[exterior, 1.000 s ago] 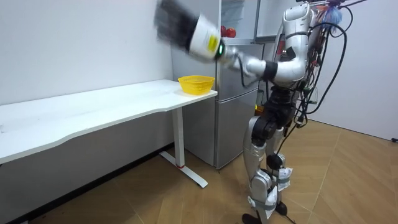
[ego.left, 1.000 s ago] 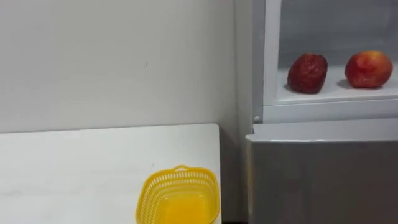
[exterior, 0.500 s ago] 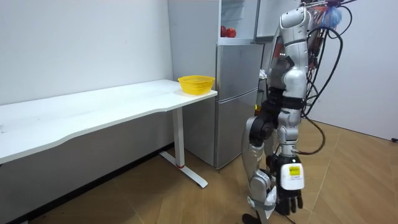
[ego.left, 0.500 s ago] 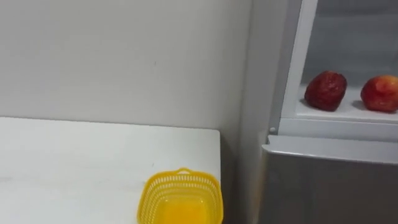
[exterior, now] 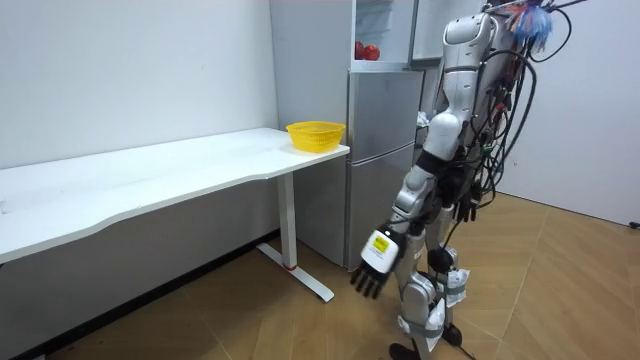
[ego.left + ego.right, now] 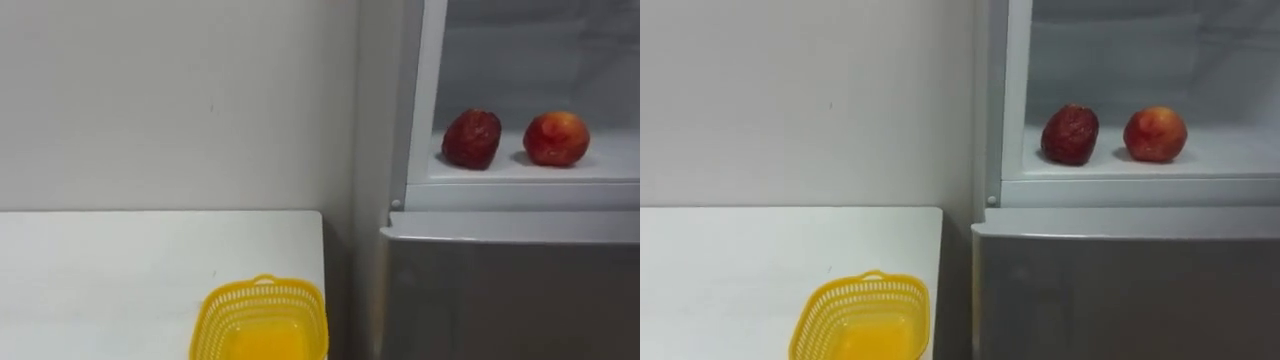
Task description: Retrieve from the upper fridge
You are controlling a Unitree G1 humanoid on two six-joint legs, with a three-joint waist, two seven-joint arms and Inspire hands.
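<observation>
**1. Robot hand state.** The left robot hand (image 5: 372, 264) hangs low in front of the robot's legs. Its fingers are straight and spread, and it holds nothing. A dark shape at the hip on the room view's right is probably the right robot hand (image 5: 466, 207); its state cannot be told.

**2. Task items.** The dark red fruit (image 6: 472, 138) and the brighter red fruit (image 6: 557, 138) sit side by side, near but apart. They rest on the shelf (image 6: 620, 160) of the open upper fridge compartment (image 6: 520, 60), above the closed lower door (image 6: 510, 300). A yellow basket (image 6: 262, 322) stands at the corner of the table (image 6: 110, 270) nearest the lower door.

**3. Procedure (judgement).** The step in hand appears to be the reach; nothing is grasped yet.
- Raise the hand above the lower door's top edge before moving inward.
- Enter with the fingers kept wide and close them round one fruit only. The dark one lies nearer the compartment's frame.
- Lift it over the shelf's front lip without nudging its neighbour, which looks likely to roll.

**4. Change.** Half a second ago the left arm hung straight down by the foot; it has since swung forward. The eye view has shifted, which is camera motion. The fruits and the basket keep their places.
</observation>
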